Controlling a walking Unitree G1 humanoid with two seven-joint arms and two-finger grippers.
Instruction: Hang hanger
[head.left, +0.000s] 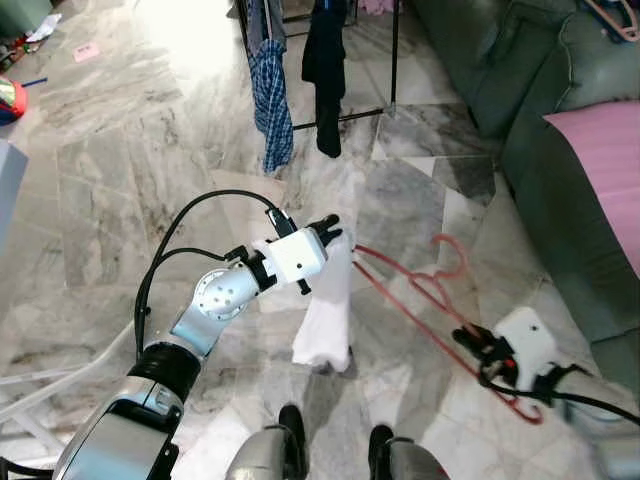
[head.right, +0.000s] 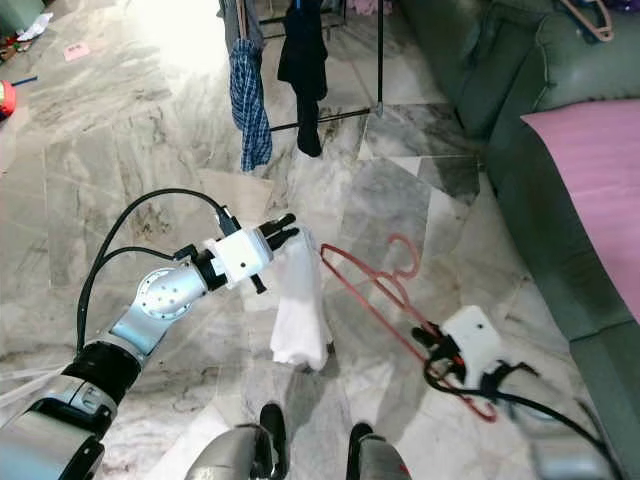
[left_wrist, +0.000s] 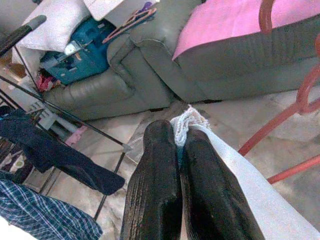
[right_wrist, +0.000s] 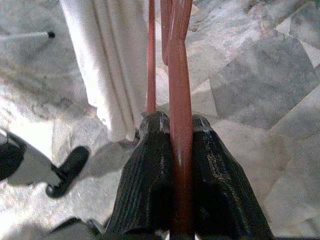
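A white garment (head.left: 325, 315) hangs down in front of me, pinched at its top edge by my left gripper (head.left: 332, 228), which is shut on the cloth (left_wrist: 187, 122). My right gripper (head.left: 468, 342) is shut on a red hanger (head.left: 415, 290), clamping one of its bars (right_wrist: 180, 125) between both fingers. The hanger lies slanted in the air, its far end reaching the garment and its hook (head.left: 452, 252) curling up at mid-length. A black clothes rack (head.left: 345, 118) stands ahead with a blue plaid shirt (head.left: 270, 95) and a dark garment (head.left: 324, 65) hanging on it.
A grey-green sofa (head.left: 540, 110) with a pink cushion (head.left: 605, 170) runs along the right. Marble floor (head.left: 130, 160) spreads ahead and left. My two feet (head.left: 335, 445) are at the bottom. Clutter lies at the far left; another hanger (head.left: 610, 15) rests on the sofa.
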